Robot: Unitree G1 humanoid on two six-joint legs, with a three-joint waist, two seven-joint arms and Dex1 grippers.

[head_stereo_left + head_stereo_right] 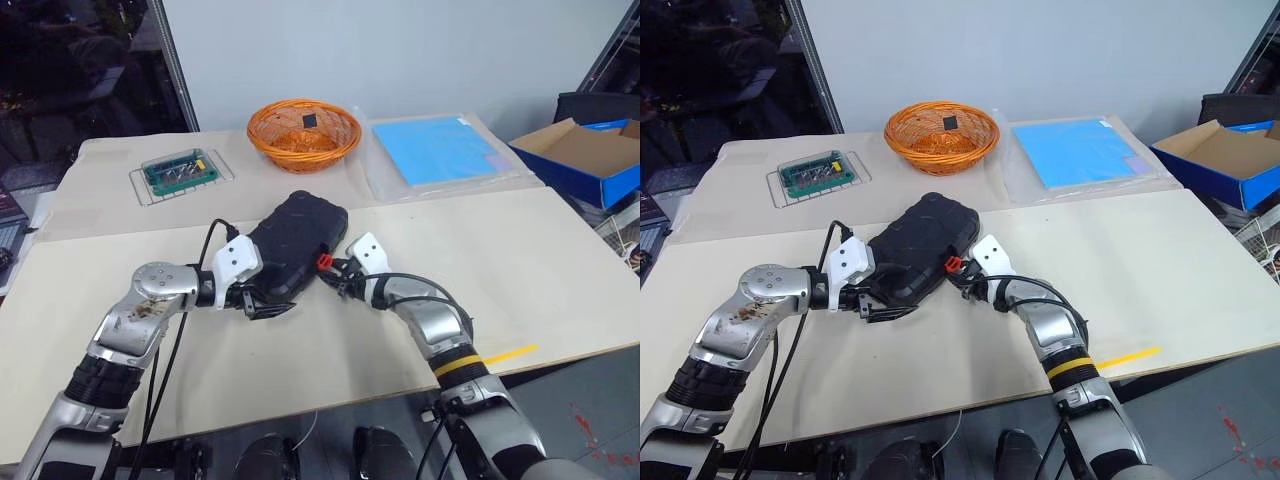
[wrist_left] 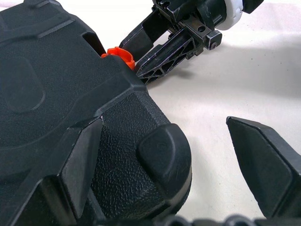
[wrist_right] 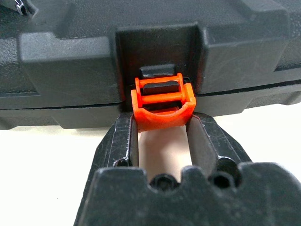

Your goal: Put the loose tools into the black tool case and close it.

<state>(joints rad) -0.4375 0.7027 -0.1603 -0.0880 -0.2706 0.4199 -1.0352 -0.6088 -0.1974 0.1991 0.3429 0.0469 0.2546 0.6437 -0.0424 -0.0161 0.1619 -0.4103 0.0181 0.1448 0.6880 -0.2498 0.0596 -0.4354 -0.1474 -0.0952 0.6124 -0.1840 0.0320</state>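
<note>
The black tool case (image 1: 295, 240) lies closed and flat on the beige table, slanted, with its orange latch (image 3: 162, 103) on the side towards my right arm. My right gripper (image 1: 331, 268) is shut on that latch, one black finger (image 3: 123, 141) pressing each side of it. My left gripper (image 1: 266, 306) stands open at the case's near corner (image 2: 155, 155), which sits between its spread fingers; one fingertip (image 2: 268, 165) rests apart over bare table. The loose tools are out of view.
At the back of the table are an orange wicker basket (image 1: 303, 130), a clear-lidded green bit box (image 1: 180, 172) and a blue sheet in a clear sleeve (image 1: 445, 148). A blue cardboard box (image 1: 590, 155) stands off the right edge. A yellow tape mark (image 1: 510, 354) lies near the front edge.
</note>
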